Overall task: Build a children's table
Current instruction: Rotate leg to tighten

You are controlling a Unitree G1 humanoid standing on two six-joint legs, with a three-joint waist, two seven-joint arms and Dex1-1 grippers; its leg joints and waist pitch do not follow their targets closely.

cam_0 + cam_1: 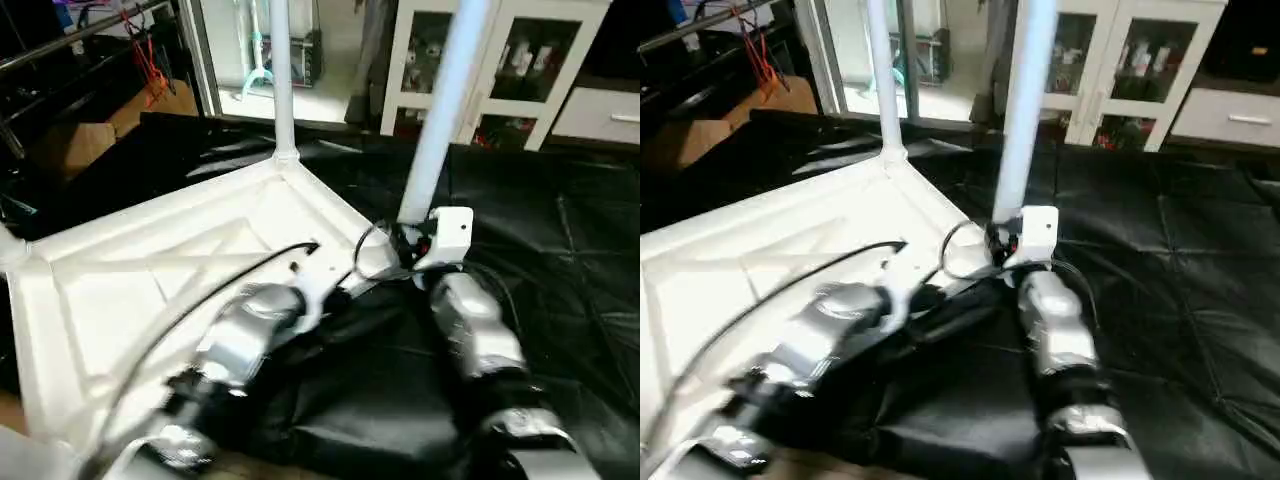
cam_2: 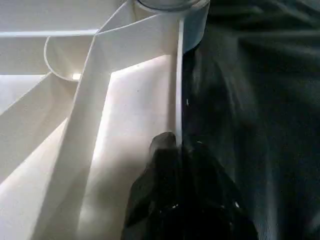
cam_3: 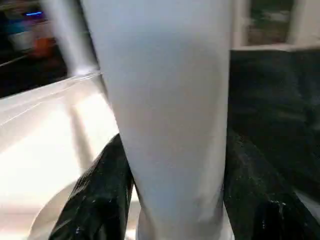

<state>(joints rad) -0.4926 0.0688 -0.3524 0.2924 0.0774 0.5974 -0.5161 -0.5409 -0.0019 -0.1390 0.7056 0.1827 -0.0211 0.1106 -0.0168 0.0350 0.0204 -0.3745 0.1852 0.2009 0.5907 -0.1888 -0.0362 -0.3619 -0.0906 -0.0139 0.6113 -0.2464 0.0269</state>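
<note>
With the tabletop (image 1: 150,290) lying upside down on the black sheet (image 1: 560,230), I see its X ribs facing up and one long edge running diagonally toward me. One leg (image 1: 281,80) stands upright in the far corner socket. A second leg (image 1: 440,110) stands in the near-right corner socket, leaning slightly off vertical in the head views.

My right end effector (image 3: 175,200) has its two black fingers (image 3: 100,195) on either side of that second leg, low down near the socket, pressed against the tube. So it's roughly half open and clamped on the leg. The white wrist housing (image 1: 448,232) sits just beside the leg's base.

My left end effector (image 2: 172,150) is pinched shut on the tabletop's thin side rim, one finger (image 2: 162,145) inside the rim and the rest outside over the black sheet. The socket with the second leg is further along that same rim. From the head views, the left forearm (image 1: 250,330) reaches across the tabletop's near edge, a black cable (image 1: 240,265) looping over it.

White cabinets with glass doors (image 1: 520,60) stand behind the work area; cardboard (image 1: 90,130) sits at back left.
</note>
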